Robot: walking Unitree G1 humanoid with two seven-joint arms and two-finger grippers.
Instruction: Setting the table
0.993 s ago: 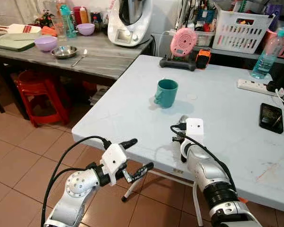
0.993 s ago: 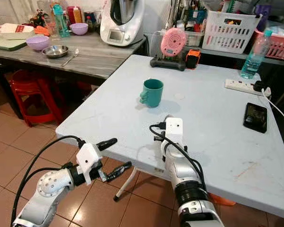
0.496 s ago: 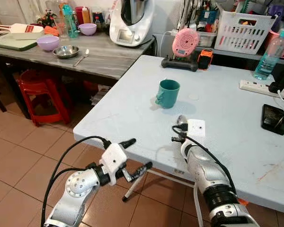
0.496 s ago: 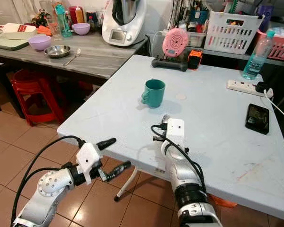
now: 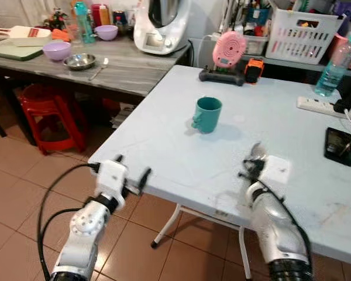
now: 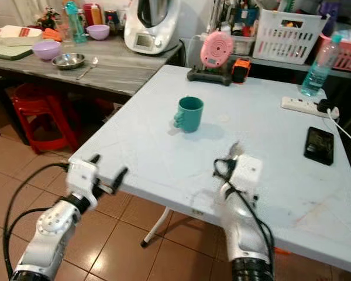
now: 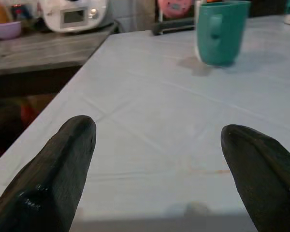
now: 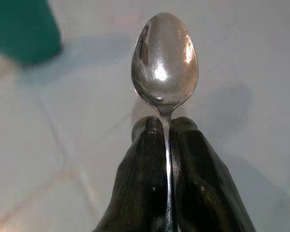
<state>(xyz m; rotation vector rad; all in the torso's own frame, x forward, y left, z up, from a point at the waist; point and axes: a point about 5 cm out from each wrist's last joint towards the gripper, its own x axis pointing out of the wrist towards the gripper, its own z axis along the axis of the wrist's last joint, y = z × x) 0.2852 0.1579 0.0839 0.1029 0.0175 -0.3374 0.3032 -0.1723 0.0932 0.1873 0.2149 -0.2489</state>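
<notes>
Far left, we see a grey counter [image 5: 128,73] carrying a cutting board [image 5: 11,50], two purple bowls, the nearer one [image 5: 57,50], a steel bowl [image 5: 79,61] with a spoon on the counter [image 5: 98,68] beside it, bottles and a white kitchen machine [image 5: 161,24]. A red stool [image 5: 47,111] stands under the counter.

Our left gripper [image 7: 157,159] sits at the near left edge of the white table [image 5: 164,146], at table height. Its fingers [image 7: 63,169] are spread wide apart and grip nothing; between them the wrist view looks across the bare tabletop to the green mug [image 7: 221,31].

The green mug [image 5: 207,114] stands upright near the middle of the table, handle toward our left, well apart from both grippers. Beyond it, at the far edge, are a pink round device [image 5: 228,48] on a black base and an orange object [image 5: 253,69].

Our right gripper [image 8: 165,133] is over the near part of the table, right of the mug. Its fingers [image 8: 140,159] are pressed together on the handle of a metal spoon [image 8: 165,60], bowl pointing away from the wrist. In the head views the spoon [image 5: 257,153] sticks up just past the white wrist housing.

Right: a white basket [image 5: 304,35], a water bottle [image 5: 334,67], a power strip [image 5: 316,106] and a black phone [image 5: 338,145] lying flat.
</notes>
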